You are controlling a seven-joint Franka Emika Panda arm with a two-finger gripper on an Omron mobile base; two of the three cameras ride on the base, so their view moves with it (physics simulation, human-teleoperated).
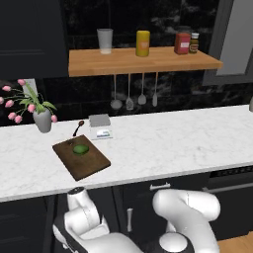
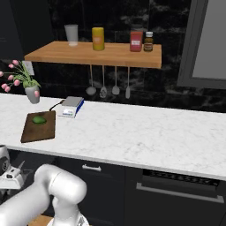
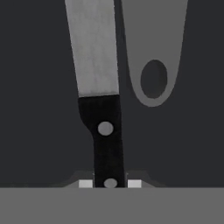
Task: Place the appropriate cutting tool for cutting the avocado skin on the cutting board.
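"Knife [image 3: 98,87], item one. Anything for it in the left base view?"

"Only its destination. Cutting board [image 1: 81,157]: dark wood, flat on the white counter [image 1: 188,143], near the front edge. Avocado [image 1: 80,148]: on the board's far half. Spoon [image 1: 78,127] and scale [image 1: 100,126]: just behind the board. My arm bends low, below the counter's edge, which I take to mean I am reaching under it for the tool."

"Right base view?"

"Same stock from the other side. Board [image 2: 39,128] at the counter's left end, avocado [image 2: 39,119] on its far part, scale [image 2: 72,106] just beyond the far right corner. The near half of the board is bare, so the blade has somewhere to lie."

"Hand view?"

"Knife: black riveted handle nearest me, silvery blade running away up the view, on a dark flat surface. Peeler [image 3: 153,52]: grey, just beside the blade on the right, apart from it. Hand [image 3: 110,183]: the butt of the handle sits between my two pads, which look pressed against its sides, so I judge it pinched there. Holding by the butt keeps my fingers off the blade and off the peeler."

"Knife relative to board?"

"Well apart: knife down here at my hand, board up on the counter."
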